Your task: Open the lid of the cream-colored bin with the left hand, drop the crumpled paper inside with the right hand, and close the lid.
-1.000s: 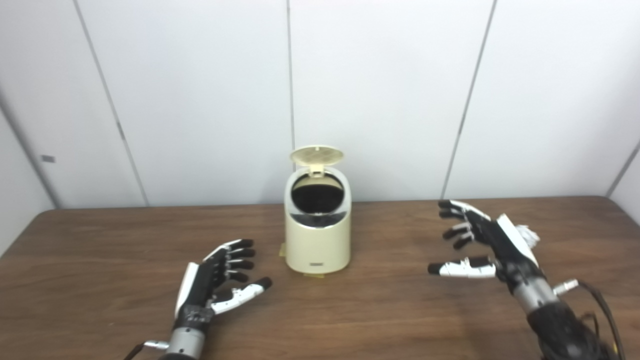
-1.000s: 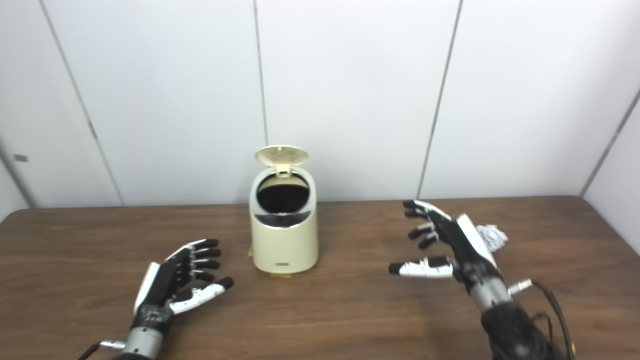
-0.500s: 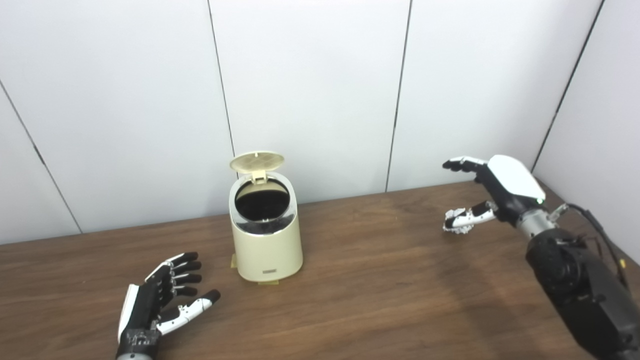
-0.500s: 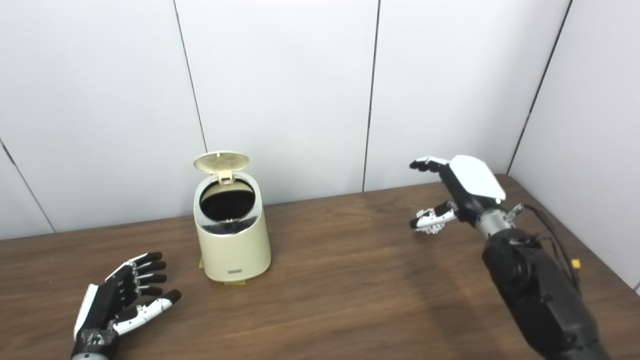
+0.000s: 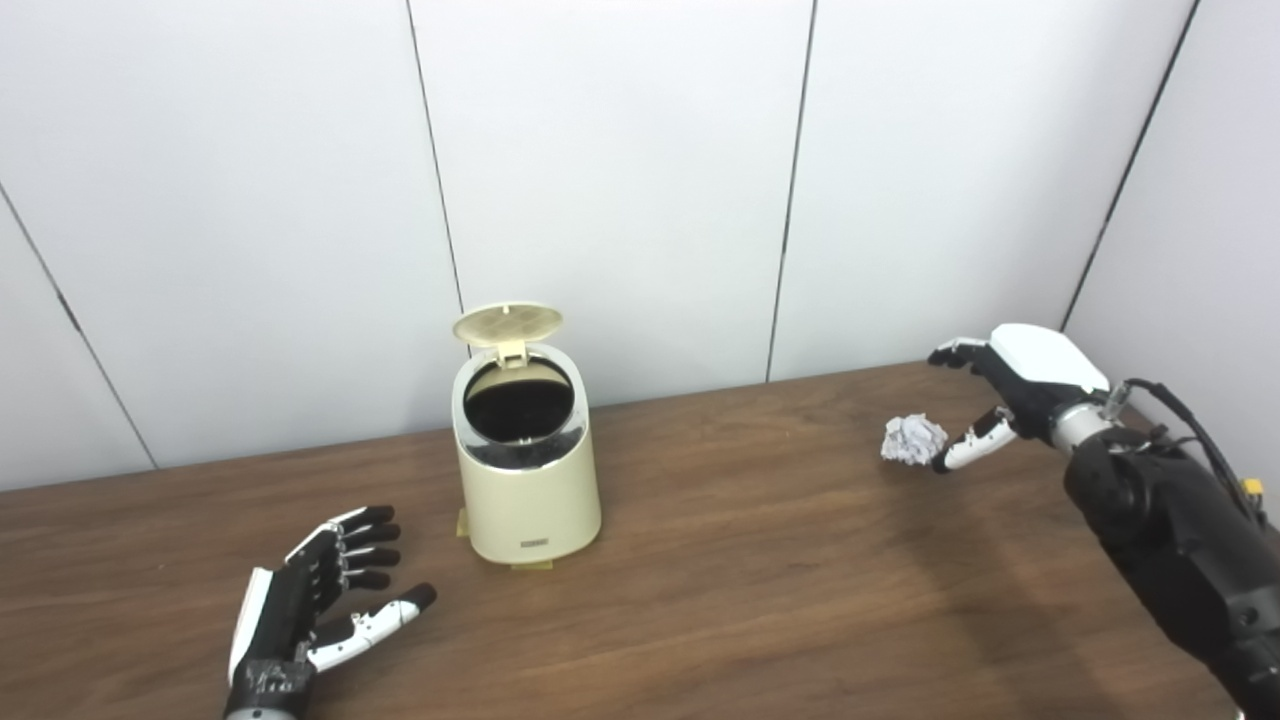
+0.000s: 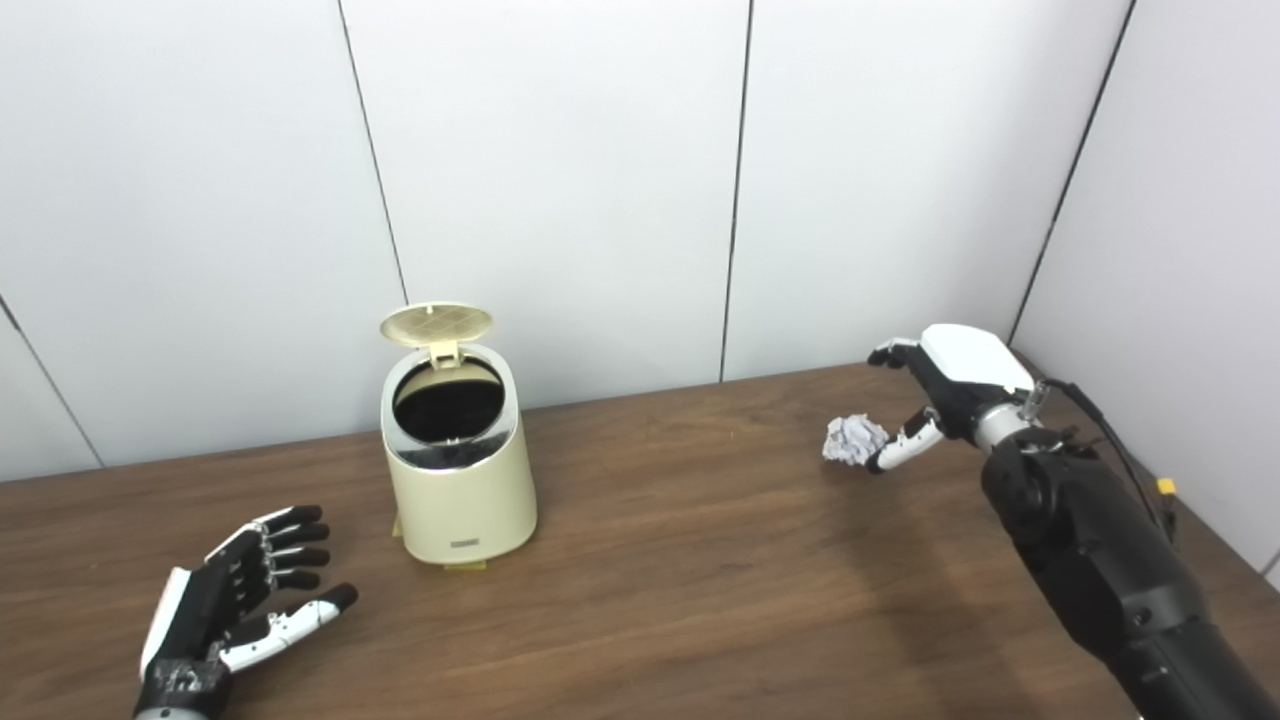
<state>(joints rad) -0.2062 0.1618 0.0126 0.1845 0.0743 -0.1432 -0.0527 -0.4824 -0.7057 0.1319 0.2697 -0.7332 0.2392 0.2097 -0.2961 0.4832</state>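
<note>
1. Cream-colored bin (image 5: 527,470): stands upright on the table (image 5: 760,590), left of centre and toward the far wall. Round, smooth-sided, dark mouth exposed.
2. Lid (image 5: 507,324): hinged at the far rim of the bin, tipped up and back; the opening step looks done. Judged a light, stiff plastic flap, best pressed down from its raised front edge when the time comes.
3. Crumpled paper (image 5: 913,438): a small white wad at the far right of the table, well apart from the bin and apparently resting on the wood. Judged very light, soft and springy, not fragile, likely to skid or roll if nudged from one side. Best taken by closing fingers and thumb around the whole wad from opposite sides, with gentle pressure.
4. Right robot hand (image 5: 1005,390): poised just right of the paper, fingers arched over and apart, thumb tip close beside the wad; contact cannot be made out. Nothing held.
5. Left robot hand (image 5: 310,600): lies near the front left of the table, near side of the bin, fingers spread, holding nothing.
6. Remaining work, as judged: grasp, carry left, drop, close.
</note>
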